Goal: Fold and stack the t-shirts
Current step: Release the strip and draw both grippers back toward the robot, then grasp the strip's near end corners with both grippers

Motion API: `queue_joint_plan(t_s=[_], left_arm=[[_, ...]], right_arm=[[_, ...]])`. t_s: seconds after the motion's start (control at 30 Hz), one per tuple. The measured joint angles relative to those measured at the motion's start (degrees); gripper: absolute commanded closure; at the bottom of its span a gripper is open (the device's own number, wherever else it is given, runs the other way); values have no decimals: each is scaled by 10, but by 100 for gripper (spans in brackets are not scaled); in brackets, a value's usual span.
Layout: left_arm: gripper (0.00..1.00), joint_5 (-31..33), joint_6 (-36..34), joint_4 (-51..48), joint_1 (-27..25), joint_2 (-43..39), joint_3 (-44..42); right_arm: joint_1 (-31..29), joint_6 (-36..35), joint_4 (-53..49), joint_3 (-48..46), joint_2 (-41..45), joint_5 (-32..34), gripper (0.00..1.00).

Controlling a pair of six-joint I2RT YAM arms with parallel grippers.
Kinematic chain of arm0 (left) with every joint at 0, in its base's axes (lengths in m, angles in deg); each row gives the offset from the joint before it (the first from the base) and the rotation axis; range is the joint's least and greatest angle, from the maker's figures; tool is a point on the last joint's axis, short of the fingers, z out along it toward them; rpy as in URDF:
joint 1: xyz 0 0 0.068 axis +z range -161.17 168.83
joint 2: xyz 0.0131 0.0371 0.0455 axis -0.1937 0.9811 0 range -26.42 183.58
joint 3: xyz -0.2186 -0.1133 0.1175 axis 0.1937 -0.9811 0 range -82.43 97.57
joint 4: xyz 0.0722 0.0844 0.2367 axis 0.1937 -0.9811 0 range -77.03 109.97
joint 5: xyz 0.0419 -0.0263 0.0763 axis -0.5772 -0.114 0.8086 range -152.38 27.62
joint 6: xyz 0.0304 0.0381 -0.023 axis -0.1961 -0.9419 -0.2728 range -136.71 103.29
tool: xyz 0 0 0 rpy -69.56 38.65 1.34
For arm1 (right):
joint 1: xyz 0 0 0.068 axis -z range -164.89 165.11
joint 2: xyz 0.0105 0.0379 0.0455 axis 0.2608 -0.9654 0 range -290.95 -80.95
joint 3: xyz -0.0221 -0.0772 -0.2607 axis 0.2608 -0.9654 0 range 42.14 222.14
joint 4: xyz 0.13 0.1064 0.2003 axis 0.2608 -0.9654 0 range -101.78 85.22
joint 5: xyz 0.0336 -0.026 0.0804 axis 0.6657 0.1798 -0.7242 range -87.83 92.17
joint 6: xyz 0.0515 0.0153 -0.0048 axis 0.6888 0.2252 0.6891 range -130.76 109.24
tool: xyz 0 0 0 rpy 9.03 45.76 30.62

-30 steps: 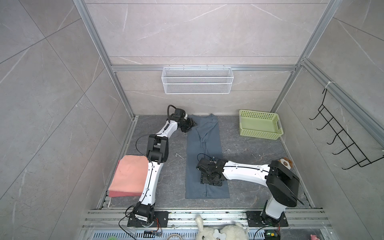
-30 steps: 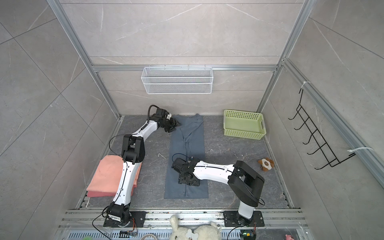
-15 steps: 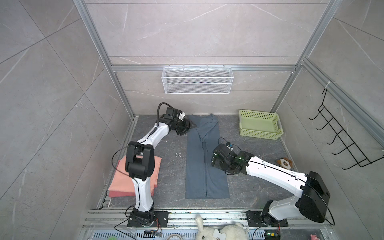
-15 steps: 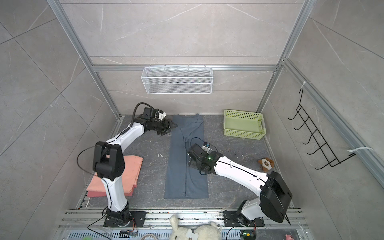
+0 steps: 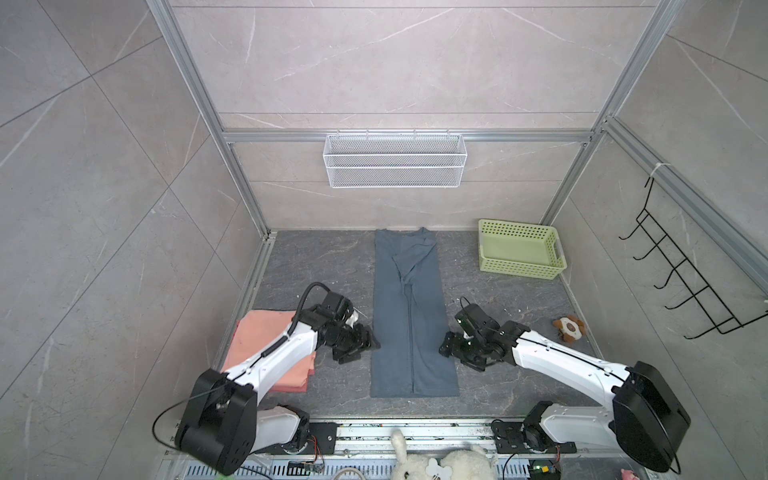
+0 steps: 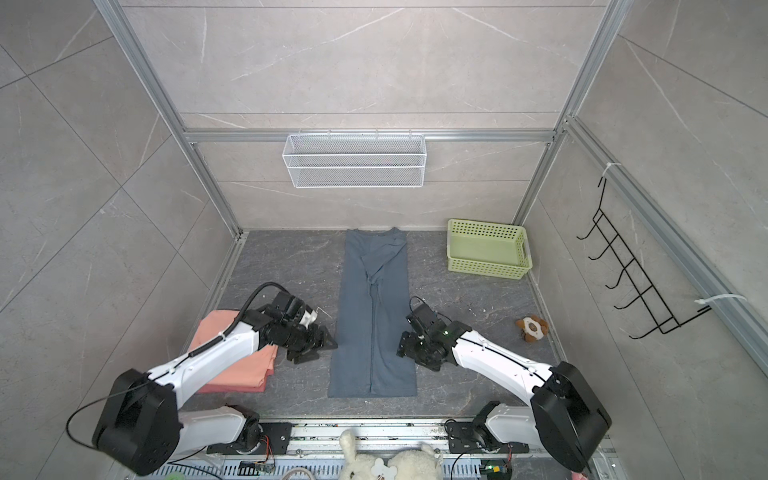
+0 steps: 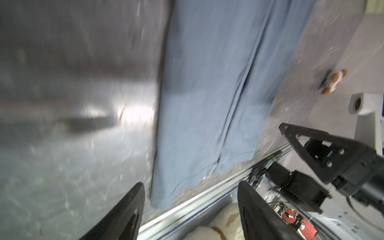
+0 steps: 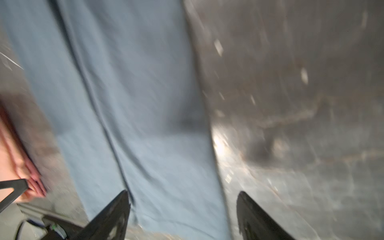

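The slate blue-grey t-shirt [image 5: 409, 316] [image 6: 374, 324] lies flat in the middle of the desk [image 5: 324, 266] [image 6: 457, 299], folded lengthwise into a long narrow strip. Its collar end is at the back wall and a sleeve is tucked across that end.

The left gripper [image 5: 359, 351] [image 6: 318, 349] sits just beside the strip's left edge and the right gripper [image 5: 455, 353] [image 6: 411, 355] just beside its right edge. Both are low, toward the near half of the shirt. In the wrist views each gripper [image 7: 191, 184] [image 8: 182, 192] has its fingers spread with nothing between them.

Left of the blue-grey shirt, apart from it, is a folded stack of salmon-pink t-shirts [image 5: 257, 336] [image 6: 245, 378]. The left arm crosses over the stack and hides part of it.

To the right of the shirt's collar end stands a pale green basket [image 5: 519, 268] [image 6: 486, 266]. A small brown-and-white plush toy [image 5: 567, 328] [image 6: 532, 327] lies well to the right of the shirt. In front of the shirt's hem, past the metal rail, a white plush [image 5: 440, 461] [image 6: 386, 461] is cut off by the frame edge.

Both wrist views are blurred, so the cloth's weave and the desk's marks are smeared. Whether either gripper touches the fabric cannot be told.

The desk is dark grey with pale veining, enclosed by grey tiled walls and aluminium framing. A white wire basket [image 5: 395, 166] [image 6: 353, 166] hangs on the back wall above the shirt, and a black hook rack [image 5: 681, 282] [image 6: 631, 274] on the right wall.
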Motion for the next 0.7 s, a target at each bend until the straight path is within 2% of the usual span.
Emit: queue_joint_plan(t_s=[0.1,0.23,0.5,0.7], left_arm=[[41,-1,39,-4,-35,-39,-40],[48,2,83,8,-70,-43,-72],[51,13,150,52,-117,-43,-126],[59,28,187,86,-141,-41,-152]], right_arm=[[-1,0,-2,-48,54,-30,24],[-4,4,2,-89,95,-63,30],[-58,47,46,-151,131,-96,32],[-87,76,106,-164,113,-101,39]])
